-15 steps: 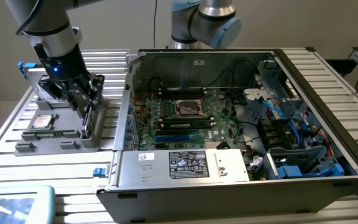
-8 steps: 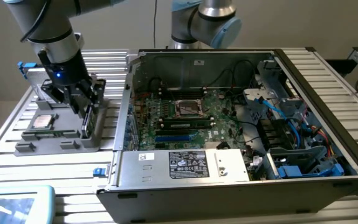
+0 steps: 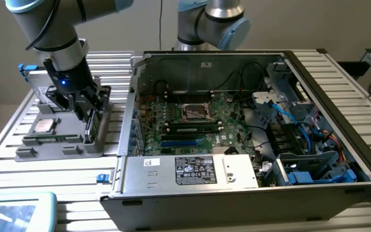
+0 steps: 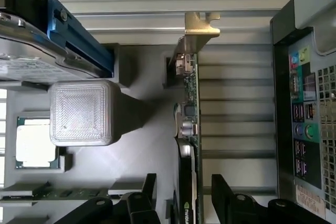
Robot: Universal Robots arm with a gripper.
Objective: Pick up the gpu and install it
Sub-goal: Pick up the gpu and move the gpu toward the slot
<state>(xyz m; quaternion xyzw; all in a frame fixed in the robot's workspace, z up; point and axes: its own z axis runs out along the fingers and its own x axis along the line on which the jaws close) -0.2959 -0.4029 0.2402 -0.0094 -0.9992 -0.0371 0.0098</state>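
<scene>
The pincer (image 3: 87,116) hung low over a grey holder (image 3: 37,151) on the slatted metal surface (image 3: 18,179), at the exterior view's left of the open computer case (image 3: 314,121). It was released. In the wrist view the pincer (image 4: 184,182) had its two black fingers (image 4: 144,198) spread wide, one on each side of the gpu (image 4: 190,129), with a clear gap between each finger and the board.

The gpu (image 3: 89,129) stood on its long edge in a slot at the side of the holder nearest the case. From the wrist it showed edge-on as a thin green-black strip. Its silvery end bracket (image 4: 201,27) was at the end away from the fingers, and a black cover with white lettering lay between them.

Other parts sat in the same holder. A square processor chip (image 3: 44,125) lay flat in a recess, a hard drive (image 4: 31,59) with a blue rail was beside it, and a narrow green memory stick (image 4: 47,192) lay in a groove. A grey ribbed block (image 4: 81,111) rose between them.

The case lay on its side with its cover off, exposing the motherboard (image 3: 192,121) and, at its near edge, a labelled power supply (image 3: 195,170). Its rear port panel (image 4: 304,124) faced the holder.
</scene>
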